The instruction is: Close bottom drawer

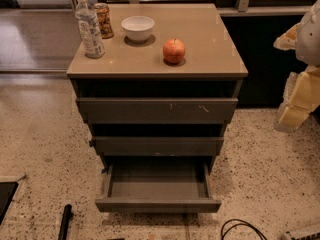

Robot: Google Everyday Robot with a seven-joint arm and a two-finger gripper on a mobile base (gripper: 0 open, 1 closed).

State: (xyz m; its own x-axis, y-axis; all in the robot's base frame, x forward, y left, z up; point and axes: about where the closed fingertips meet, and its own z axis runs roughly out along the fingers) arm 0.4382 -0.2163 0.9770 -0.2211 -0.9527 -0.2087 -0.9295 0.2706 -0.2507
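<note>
The bottom drawer [157, 204] of the grey-brown cabinet [200, 44] is pulled out towards me, and its shallow tray is empty. The middle drawer [157, 145] and the scratched top drawer [157, 110] stick out a little. My gripper [295, 111] is the cream-coloured part at the right edge of the camera view. It hangs beside the cabinet above middle-drawer height, well to the right of the bottom drawer and touching nothing.
On the cabinet top stand a water bottle [89, 26], a can [103, 20], a white bowl [138, 28] and a red apple [174, 50]. A black cable [240, 228] and a black bar [65, 223] lie on the speckled floor near the drawer front.
</note>
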